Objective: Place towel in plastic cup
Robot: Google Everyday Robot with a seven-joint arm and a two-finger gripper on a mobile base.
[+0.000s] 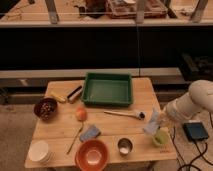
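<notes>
A small green plastic cup [160, 138] stands near the table's front right corner. A pale bluish towel [152, 123] hangs just above and to the left of the cup, its lower end close to the cup's rim. My gripper [161, 116] is at the towel's top, shut on it, with the white arm [192, 103] reaching in from the right edge of the camera view.
On the wooden table [60, 125] are a green tray [107, 89], a brush [125, 114], a metal cup [124, 146], an orange bowl [92, 155], a blue sponge [90, 132], an orange fruit [81, 114], a dark bowl [45, 107] and a white bowl [39, 150]. A black box [195, 131] lies on the floor at right.
</notes>
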